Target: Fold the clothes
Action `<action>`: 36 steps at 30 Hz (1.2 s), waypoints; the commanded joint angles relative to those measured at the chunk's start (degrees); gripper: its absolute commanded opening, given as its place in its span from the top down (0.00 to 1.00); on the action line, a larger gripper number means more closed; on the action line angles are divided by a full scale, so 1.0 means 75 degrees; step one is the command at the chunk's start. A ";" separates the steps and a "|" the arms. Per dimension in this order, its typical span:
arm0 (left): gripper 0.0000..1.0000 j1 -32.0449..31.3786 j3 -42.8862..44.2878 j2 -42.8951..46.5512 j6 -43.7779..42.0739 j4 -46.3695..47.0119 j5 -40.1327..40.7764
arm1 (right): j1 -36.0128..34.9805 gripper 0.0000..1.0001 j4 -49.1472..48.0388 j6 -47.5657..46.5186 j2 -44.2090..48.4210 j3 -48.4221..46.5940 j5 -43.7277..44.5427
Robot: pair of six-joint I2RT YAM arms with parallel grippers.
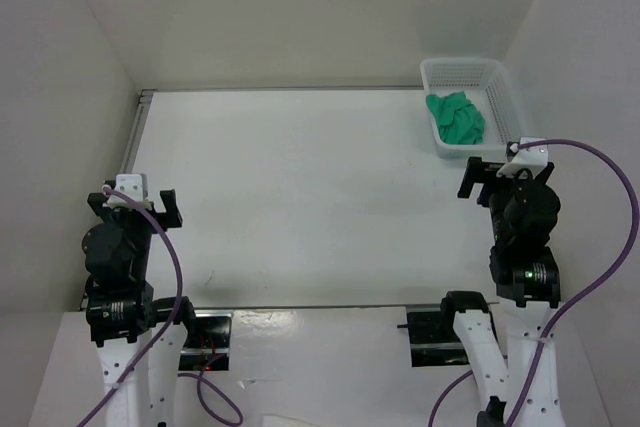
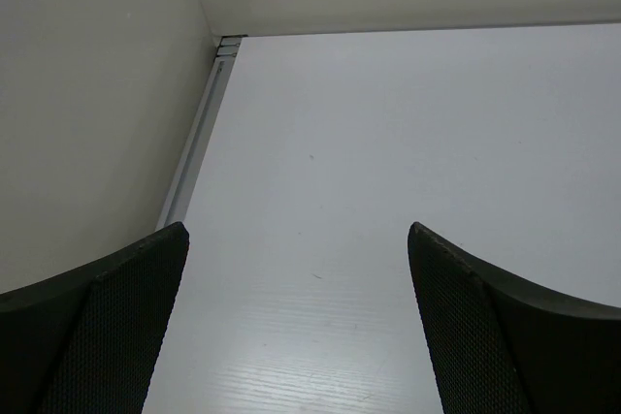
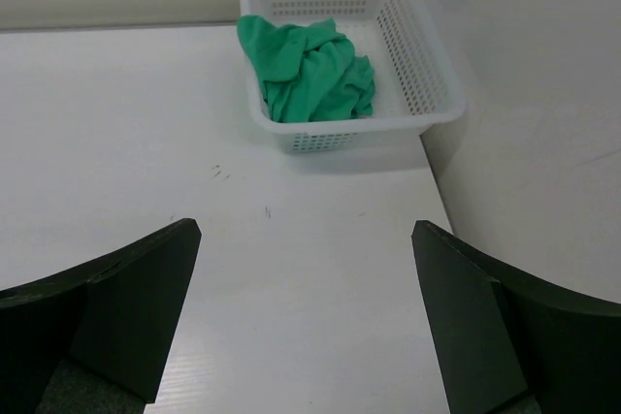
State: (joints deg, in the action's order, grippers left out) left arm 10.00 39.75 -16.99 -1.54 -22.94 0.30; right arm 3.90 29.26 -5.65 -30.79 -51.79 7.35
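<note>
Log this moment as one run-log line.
stage: folding not started | green T-shirt: crumpled in white basket, far right corner | left fingers: open, empty | right fingers: open, empty, facing basket

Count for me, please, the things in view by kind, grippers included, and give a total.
Shirt, green, in the basket: 1
Basket, white mesh: 1
Grippers: 2, the left gripper and the right gripper, both open
Total: 4
</note>
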 commanded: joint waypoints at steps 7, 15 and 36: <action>0.01 0.0061 0.0290 0.0086 -0.0123 0.0176 -0.0051 | 0.0124 0.01 -0.0233 0.0062 0.0029 0.0120 0.0063; 0.01 0.0061 0.0676 -0.1666 -0.0321 0.0176 -0.0214 | 0.0054 0.01 -0.0431 -0.0371 -0.2268 -0.0453 -0.0149; 0.01 -0.0829 0.2142 -0.6113 -0.0134 0.0118 0.0383 | 0.0159 0.01 -0.0467 -0.0465 -1.0259 -0.6265 0.0250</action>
State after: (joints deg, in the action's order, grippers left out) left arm 4.78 55.44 -63.31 -2.66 -24.01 2.66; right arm 3.49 26.11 -8.71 -104.71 -93.25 8.38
